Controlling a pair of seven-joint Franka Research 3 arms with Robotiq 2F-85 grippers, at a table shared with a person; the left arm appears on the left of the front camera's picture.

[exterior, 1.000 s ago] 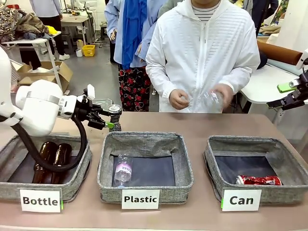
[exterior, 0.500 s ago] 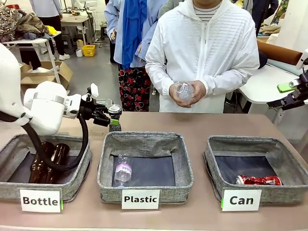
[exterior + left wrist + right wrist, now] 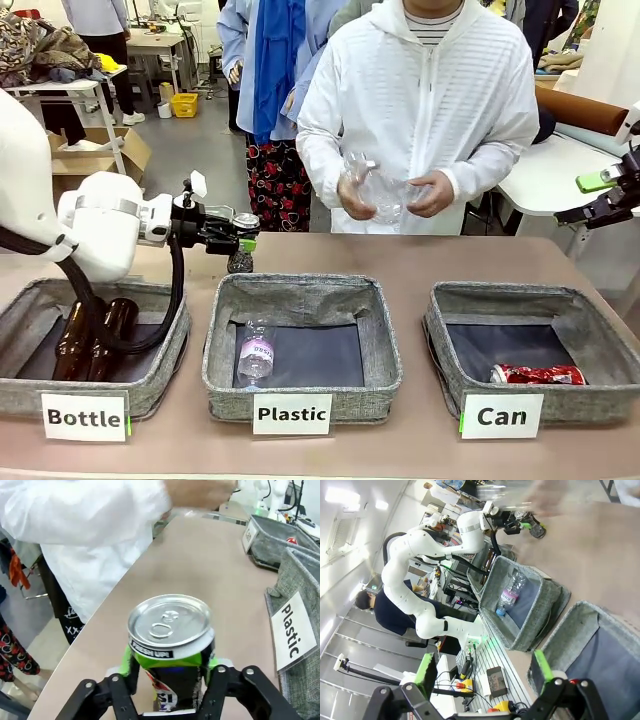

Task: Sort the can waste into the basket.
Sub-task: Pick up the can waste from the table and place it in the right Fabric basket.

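Left gripper (image 3: 240, 243) has its green pads closed on the dark can (image 3: 170, 630), which stands upright on the table (image 3: 420, 262) just behind the Plastic basket (image 3: 300, 292). The grasp looks made, so next comes lifting and carrying it across to the Can basket (image 3: 530, 296), where the red can (image 3: 537, 375) lies. Right gripper (image 3: 600, 200) hangs spread and empty.
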